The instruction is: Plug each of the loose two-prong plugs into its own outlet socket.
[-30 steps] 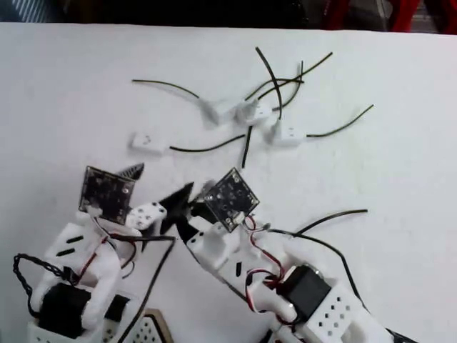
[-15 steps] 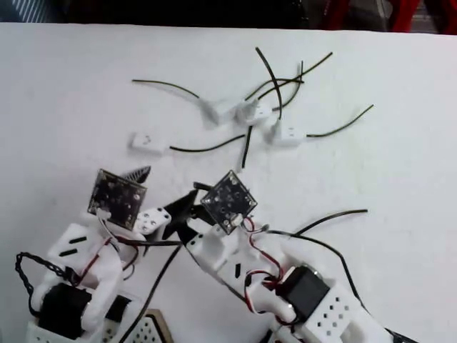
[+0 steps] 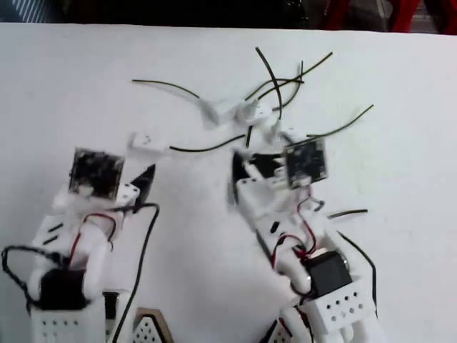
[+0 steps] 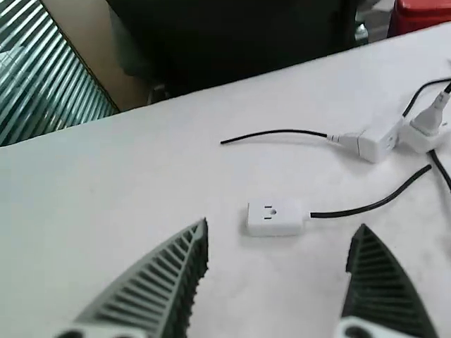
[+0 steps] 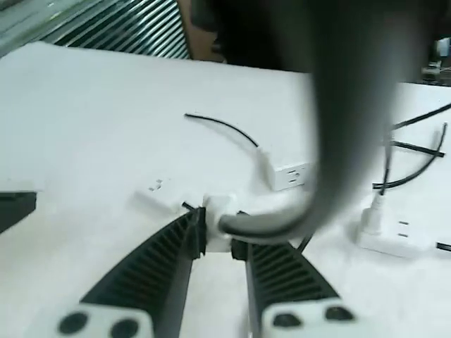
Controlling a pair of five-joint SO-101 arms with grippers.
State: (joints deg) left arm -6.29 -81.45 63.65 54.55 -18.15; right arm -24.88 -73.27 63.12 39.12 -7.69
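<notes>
My right gripper [image 5: 218, 224] is shut on a white two-prong plug [image 5: 220, 208]; its thick black cord [image 5: 331, 141] arcs close past the camera. In the high view the right gripper [image 3: 251, 168] hangs just short of the cluster of white sockets [image 3: 289, 133]. One of those sockets [image 5: 394, 239] has a plug [image 5: 370, 220] in it, and another socket [image 5: 290, 176] lies beside it. My left gripper [image 4: 283, 227] is open and holds nothing. A lone outlet socket [image 4: 275, 218] with a black cord lies on the table just beyond it, also seen as the lone socket [image 3: 146, 141] ahead of the left gripper [image 3: 141, 182].
Several loose black cords [image 3: 278, 78] cross over each other around the socket cluster at the far middle of the white table [image 3: 400, 157]. A joined plug and socket pair [image 4: 380, 141] lies off to one side. The arms' own wires [image 3: 139, 243] trail near the front edge.
The right arm has swung from beside the left gripper out toward the socket cluster. The left arm has turned away to the left, toward the lone socket.
</notes>
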